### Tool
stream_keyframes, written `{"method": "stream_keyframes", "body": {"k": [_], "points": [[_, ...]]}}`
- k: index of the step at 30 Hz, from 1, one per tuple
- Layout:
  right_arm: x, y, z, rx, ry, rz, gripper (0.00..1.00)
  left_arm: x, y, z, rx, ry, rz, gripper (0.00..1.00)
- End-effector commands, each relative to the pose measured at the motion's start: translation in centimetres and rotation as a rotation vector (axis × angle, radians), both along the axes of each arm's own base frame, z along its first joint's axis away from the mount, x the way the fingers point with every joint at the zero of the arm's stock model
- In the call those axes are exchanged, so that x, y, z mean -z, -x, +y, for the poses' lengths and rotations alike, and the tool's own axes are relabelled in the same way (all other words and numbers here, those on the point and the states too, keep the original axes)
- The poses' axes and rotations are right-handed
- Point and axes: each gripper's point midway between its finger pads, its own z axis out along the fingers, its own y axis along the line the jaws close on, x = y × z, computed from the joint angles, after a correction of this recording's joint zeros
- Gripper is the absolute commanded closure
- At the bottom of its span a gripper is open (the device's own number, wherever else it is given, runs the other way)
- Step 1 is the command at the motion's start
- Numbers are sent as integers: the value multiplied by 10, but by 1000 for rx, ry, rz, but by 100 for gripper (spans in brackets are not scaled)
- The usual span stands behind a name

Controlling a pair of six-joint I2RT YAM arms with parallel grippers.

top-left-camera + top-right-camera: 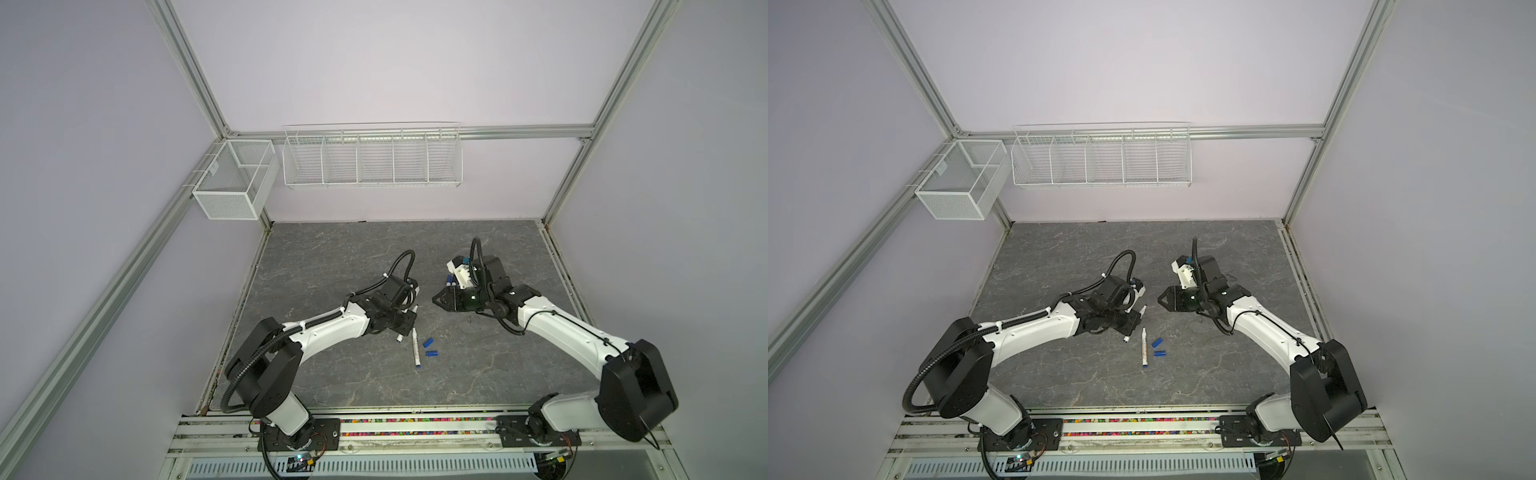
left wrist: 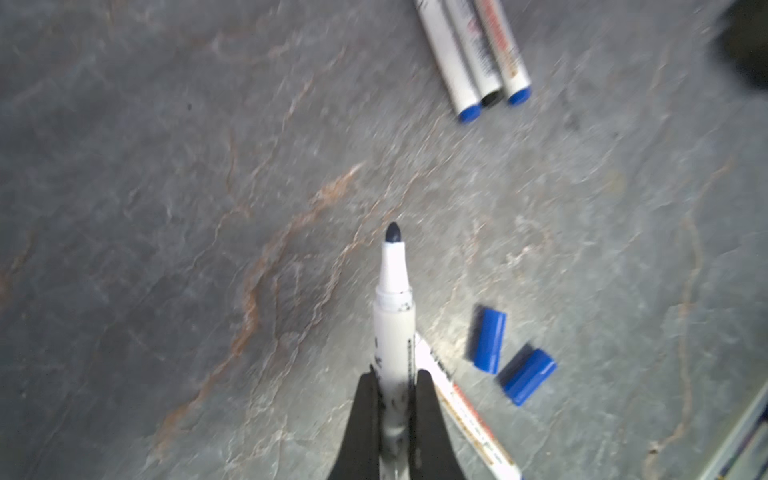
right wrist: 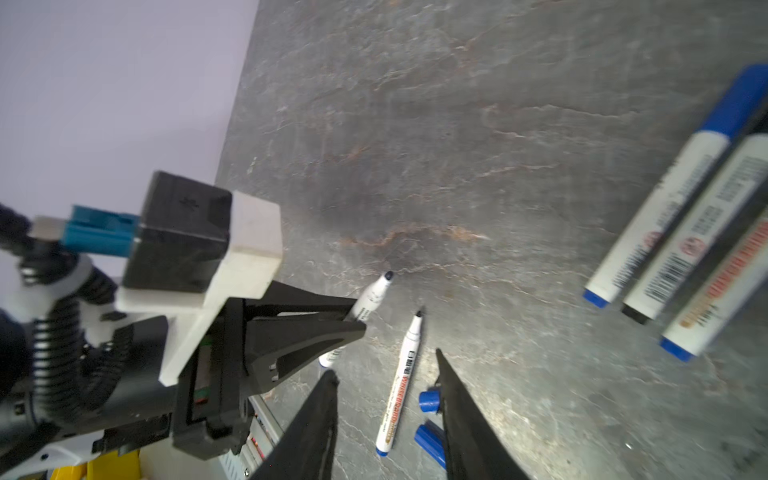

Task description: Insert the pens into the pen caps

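Observation:
My left gripper point(image 2: 394, 374) is shut on the barrel of an uncapped white pen point(image 2: 392, 299), whose dark tip points forward above the table. In the top right view this gripper point(image 1: 409, 319) point(image 1: 1136, 320) sits left of centre. A second uncapped pen point(image 1: 415, 347) point(image 3: 401, 386) lies on the table just beside it. Two blue pen caps point(image 1: 428, 342) point(image 1: 432, 354) lie loose next to that pen. My right gripper point(image 1: 435, 300) point(image 3: 384, 363) hovers open and holds nothing, facing the left one. Three capped pens point(image 3: 685, 220) point(image 2: 473, 54) lie side by side near the right arm.
The grey slate table point(image 1: 374, 257) is walled in at the back and both sides. A white wire rack point(image 1: 372, 160) hangs on the back wall and a mesh basket point(image 1: 235, 178) on the left wall, well above the table. A metal rail point(image 1: 415, 428) runs along the front edge.

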Motion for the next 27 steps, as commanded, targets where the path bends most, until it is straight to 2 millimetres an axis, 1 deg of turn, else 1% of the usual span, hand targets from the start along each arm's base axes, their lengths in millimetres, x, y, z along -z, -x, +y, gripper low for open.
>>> {"method": "stream_keyframes", "body": {"k": [1,4,8,14,19,22,25,27], "points": [[-19,-4,14,-11,-115,-30,55,-18,-5,-17,36,92,-25,100],[-17,-7,19,-8,-133,-15,54,-24,-6,-21,33,119,-28,100],[-7,-9,24,-10,-121,15,54,-34,-5,-22,32,160,-53,100],[7,-3,35,-39,-102,52,54,-45,-5,-20,27,192,-84,100],[15,0,41,-54,-93,63,55,-48,-4,-20,34,204,-95,100],[16,-1,44,-54,-108,69,63,-50,-3,-21,38,214,-96,100],[15,-2,47,-49,-131,79,75,-50,-4,-21,32,216,-102,100],[14,-2,48,-52,-145,82,82,-50,-5,-21,29,215,-105,100]]}}
